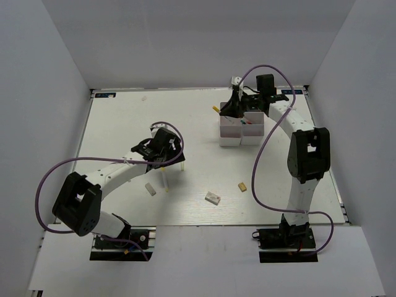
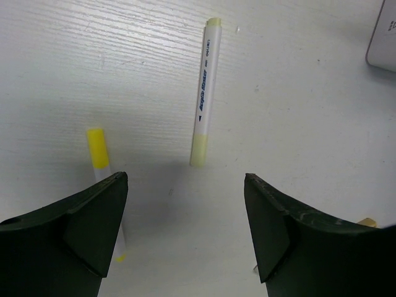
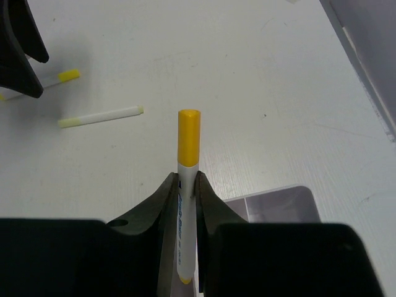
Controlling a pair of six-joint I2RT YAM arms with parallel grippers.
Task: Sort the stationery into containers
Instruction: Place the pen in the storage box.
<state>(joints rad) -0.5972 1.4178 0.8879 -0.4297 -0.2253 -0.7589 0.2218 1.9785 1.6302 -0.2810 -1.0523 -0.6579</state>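
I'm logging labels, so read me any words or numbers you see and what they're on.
"Acrylic Marker": blue print along the pale-yellow marker on the table.
Smaller print further along it: too small to read.
Dark print on the yellow-capped pen in the right gripper jaws: unreadable.

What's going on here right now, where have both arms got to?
The right tool is shut on a yellow-capped marker, holding it at the white bins on the far side. The left tool is open above a pale-yellow marker and a yellow-tipped pen, both lying on the table. A white eraser block and a tan eraser block also lie loose.
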